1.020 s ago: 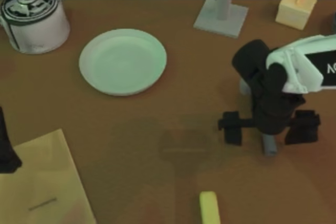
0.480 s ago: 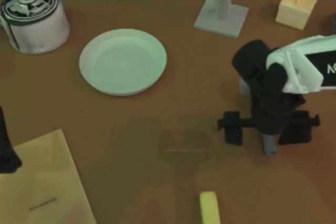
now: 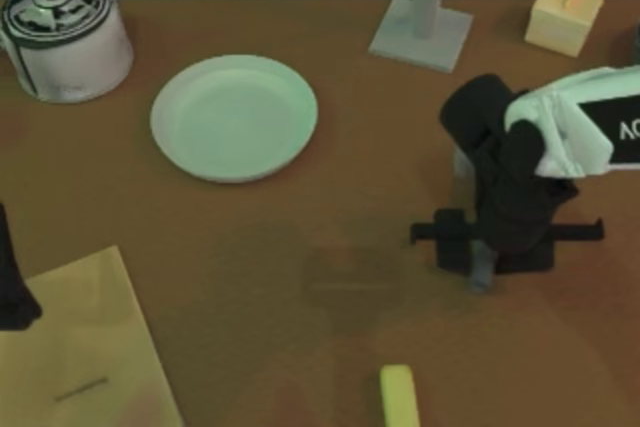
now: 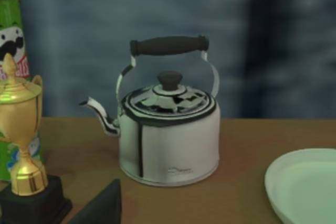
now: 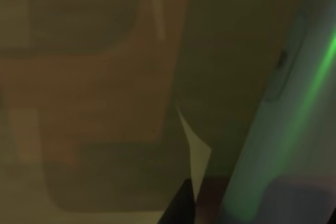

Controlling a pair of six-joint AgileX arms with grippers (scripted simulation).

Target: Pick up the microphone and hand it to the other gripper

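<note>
The microphone [image 3: 483, 275] lies under my right gripper [image 3: 492, 252] at the table's right; in the top view only the grey end of its handle pokes out below the wrist. The two black finger blocks stand close together on either side of it, shut on the handle. In the right wrist view the handle [image 5: 283, 145] runs slantwise along the right side as a pale bar with a green streak, one dark finger [image 5: 178, 211] beside it. The other gripper, my left one [image 3: 10, 287], is parked at the table's left edge; a single dark fingertip [image 4: 100, 205] shows in its wrist view.
A kettle [image 3: 65, 37] stands at the back left and a pale plate [image 3: 234, 117] beside it. A white stand [image 3: 422, 32] and a yellow cube [image 3: 566, 14] are at the back. A yellow pad [image 3: 80, 347] lies front left, a yellow-green bar [image 3: 398, 395] front centre.
My right gripper's fingers have drawn in from a wide spread onto the handle. The grey handle end has shifted a little to the left with them. The left arm has stayed put.
</note>
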